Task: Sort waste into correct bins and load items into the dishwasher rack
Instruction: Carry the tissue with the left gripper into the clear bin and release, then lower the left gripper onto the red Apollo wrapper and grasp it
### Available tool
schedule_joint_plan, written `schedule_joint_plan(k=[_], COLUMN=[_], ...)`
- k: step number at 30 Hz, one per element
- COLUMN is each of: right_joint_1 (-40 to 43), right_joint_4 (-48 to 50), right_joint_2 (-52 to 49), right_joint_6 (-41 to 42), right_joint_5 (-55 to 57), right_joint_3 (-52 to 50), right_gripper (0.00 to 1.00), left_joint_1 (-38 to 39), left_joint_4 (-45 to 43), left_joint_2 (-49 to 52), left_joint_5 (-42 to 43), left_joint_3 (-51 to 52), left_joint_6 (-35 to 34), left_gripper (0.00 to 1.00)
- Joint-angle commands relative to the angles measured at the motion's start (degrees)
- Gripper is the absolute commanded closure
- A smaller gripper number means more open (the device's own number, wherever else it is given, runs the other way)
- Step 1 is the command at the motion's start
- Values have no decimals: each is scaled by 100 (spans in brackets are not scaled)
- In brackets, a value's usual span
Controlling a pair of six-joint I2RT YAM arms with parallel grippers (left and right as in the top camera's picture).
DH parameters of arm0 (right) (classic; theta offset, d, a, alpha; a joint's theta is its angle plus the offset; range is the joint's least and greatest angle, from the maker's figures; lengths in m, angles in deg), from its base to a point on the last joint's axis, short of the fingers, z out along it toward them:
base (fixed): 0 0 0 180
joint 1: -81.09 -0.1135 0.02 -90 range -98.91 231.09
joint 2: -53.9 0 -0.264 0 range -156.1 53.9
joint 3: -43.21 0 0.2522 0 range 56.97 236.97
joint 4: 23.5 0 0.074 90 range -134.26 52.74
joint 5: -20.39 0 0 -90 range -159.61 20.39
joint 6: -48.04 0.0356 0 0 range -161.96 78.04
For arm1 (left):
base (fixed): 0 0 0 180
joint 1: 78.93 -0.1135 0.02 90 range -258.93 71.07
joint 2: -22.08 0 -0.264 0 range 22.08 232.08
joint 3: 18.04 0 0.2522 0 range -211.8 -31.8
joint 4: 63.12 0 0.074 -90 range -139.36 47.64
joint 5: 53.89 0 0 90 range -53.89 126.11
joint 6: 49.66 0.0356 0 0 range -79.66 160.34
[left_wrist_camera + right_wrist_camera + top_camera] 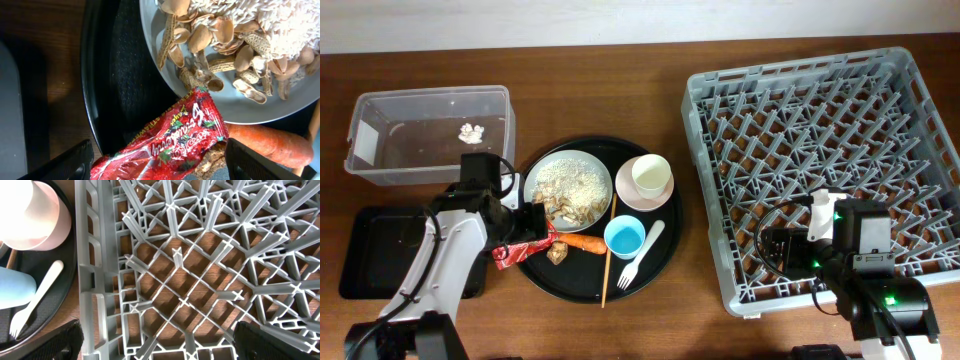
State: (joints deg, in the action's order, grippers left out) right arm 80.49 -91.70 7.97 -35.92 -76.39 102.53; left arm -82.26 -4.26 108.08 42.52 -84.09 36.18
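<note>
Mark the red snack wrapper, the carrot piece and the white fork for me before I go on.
red snack wrapper point(165, 142): left wrist view, middle of its printed face.
carrot piece point(586, 241): overhead view, middle of its length.
white fork point(46, 282): right wrist view, on its handle.

Two cups point(651, 177) point(624, 238), one fork point(642, 252)

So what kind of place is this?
Probably a test bench staged as dish clearing, not a real kitchen: a grey dishwasher rack sits on a wooden table, beside a round tray with a used plate.
</note>
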Motion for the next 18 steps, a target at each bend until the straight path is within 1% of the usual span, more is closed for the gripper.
schedule_joint_plan(k=[1,5,8,12,18], right_joint_1=[-42,-42,-42,-42,-42], right_joint_4=[11,15,15,15,13], right_joint_2=[9,9,9,9,9], right_joint_6=[39,42,42,42,42], right_joint_5=[-11,-11,-13,-11,-13], right_joint_3=[122,122,122,122,122], right_gripper=[1,1,1,1,1], left_joint_1=[9,44,210,341,345], left_joint_4=[-107,-382,-590,-603,-546], left_joint_2=[39,42,57,175,492], left_joint_5=[245,608,299,-160,-155], left_joint_3=[52,52,52,66,192], left_joint_6=[-55,-59,-57,-55,-57], left_gripper=[16,19,19,19,19])
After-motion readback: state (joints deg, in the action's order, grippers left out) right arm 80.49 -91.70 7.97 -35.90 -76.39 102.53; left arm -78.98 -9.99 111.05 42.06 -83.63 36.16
